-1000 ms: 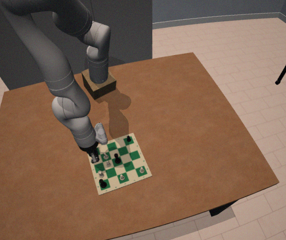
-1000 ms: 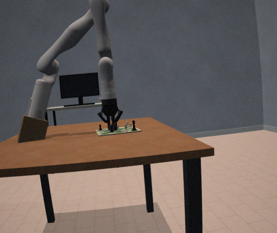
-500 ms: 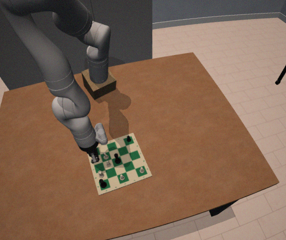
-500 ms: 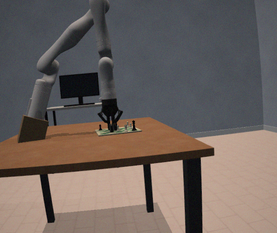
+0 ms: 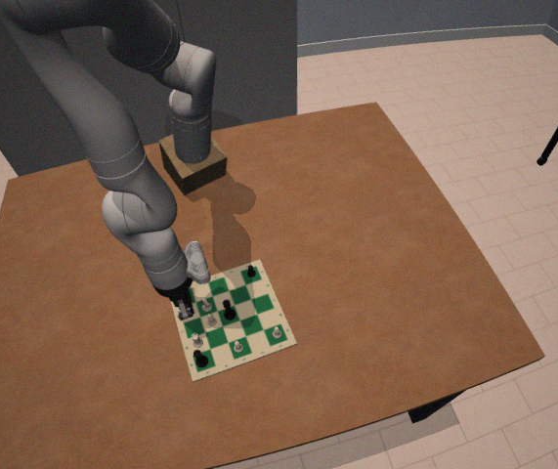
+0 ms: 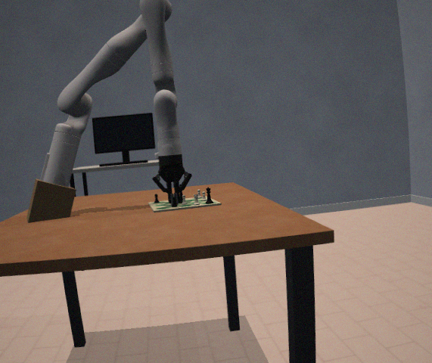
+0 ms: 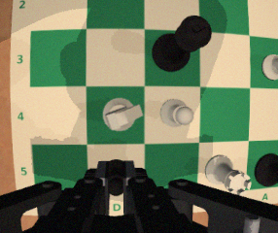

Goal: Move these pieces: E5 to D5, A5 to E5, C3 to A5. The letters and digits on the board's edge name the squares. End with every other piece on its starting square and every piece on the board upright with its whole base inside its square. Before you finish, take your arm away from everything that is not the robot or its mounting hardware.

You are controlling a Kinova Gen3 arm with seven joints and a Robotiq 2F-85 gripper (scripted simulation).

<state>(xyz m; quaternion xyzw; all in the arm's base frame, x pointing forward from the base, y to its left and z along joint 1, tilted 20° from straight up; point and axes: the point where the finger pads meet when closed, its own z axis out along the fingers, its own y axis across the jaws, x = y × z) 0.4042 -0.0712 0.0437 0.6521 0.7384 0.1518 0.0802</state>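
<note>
My gripper (image 5: 185,316) (image 6: 175,203) (image 7: 116,175) is down over D5, shut on a small dark piece whose round top shows in the wrist view (image 7: 116,186); its base is hidden. E5 (image 7: 57,159) holds no piece. A tall black piece (image 5: 200,359) (image 6: 208,196) (image 7: 269,169) stands on A5. Another tall black piece (image 5: 228,310) (image 7: 170,52) stands on C3. The board (image 5: 218,369) (image 6: 159,209) (image 7: 20,87) lies flat on the table.
A white knight (image 5: 206,305) (image 7: 119,115) on D4 is close to the gripper. White pawn (image 5: 211,319) (image 7: 177,113) stands on C4, white rook (image 5: 196,339) (image 7: 219,167) on B5. White pawns stand on A3 (image 5: 238,346) and A1 (image 5: 277,331), a black pawn (image 5: 251,271) on E1.
</note>
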